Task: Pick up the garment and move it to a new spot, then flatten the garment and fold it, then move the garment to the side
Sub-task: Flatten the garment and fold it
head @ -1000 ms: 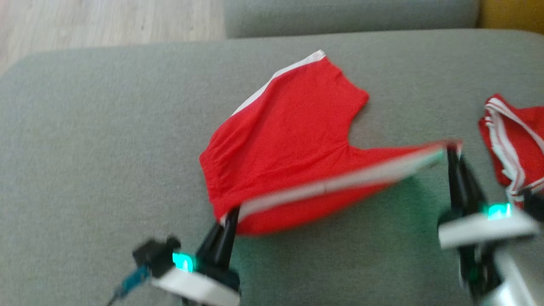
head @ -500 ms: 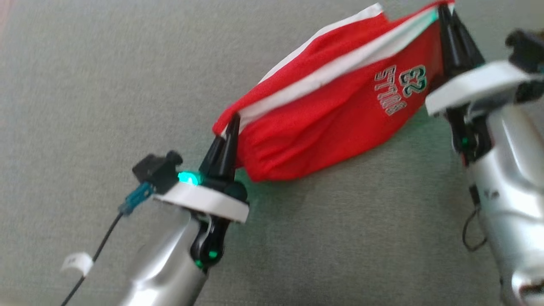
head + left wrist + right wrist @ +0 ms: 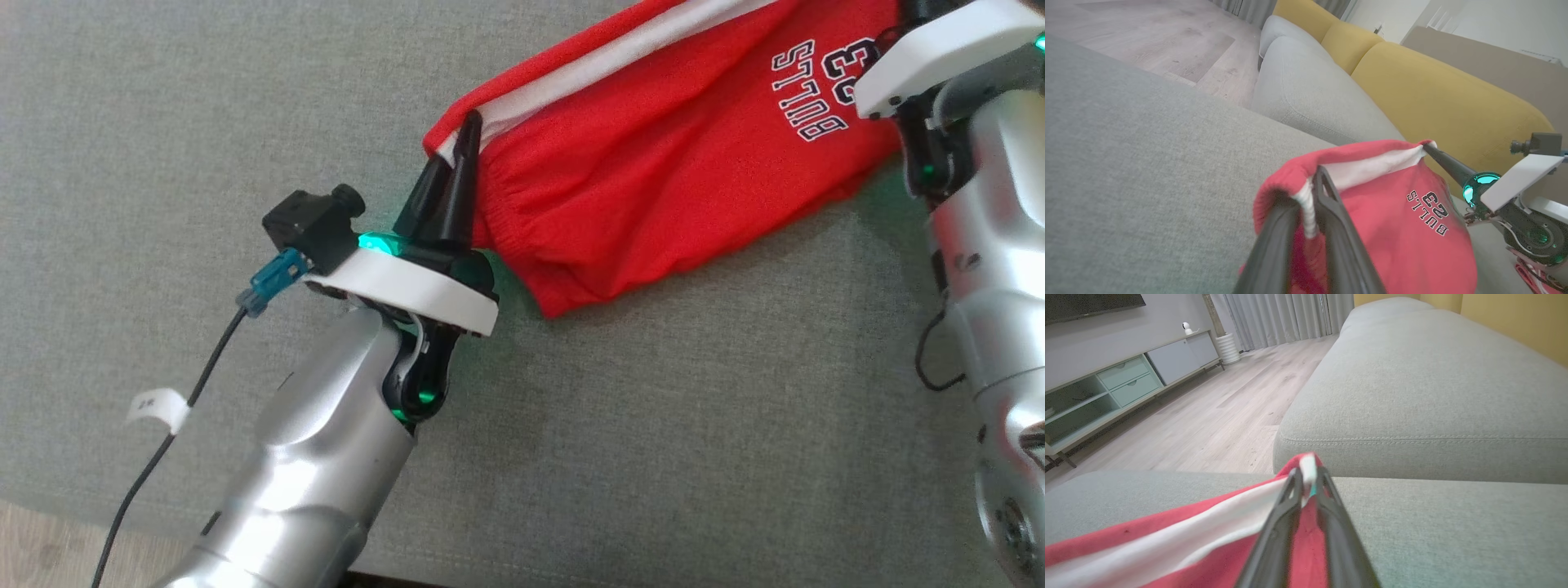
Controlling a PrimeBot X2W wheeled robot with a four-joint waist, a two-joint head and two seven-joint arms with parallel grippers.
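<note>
Angling forward, left claw point(image 3: 467, 131) and right claw point(image 3: 1306, 473) each pinch one end of the garment point(image 3: 653, 163).

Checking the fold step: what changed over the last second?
The red shorts were lowered by their striped edge and turned, so the BULLS 23 print, hidden before, now shows; the head camera swung too. The left gripper and right gripper stay pinched on that edge, over the same grey cushion.

The grey cushion point(image 3: 204, 122) before me is the support surface. The red garment point(image 3: 653, 188) rests its lower fold on it, far right.
</note>
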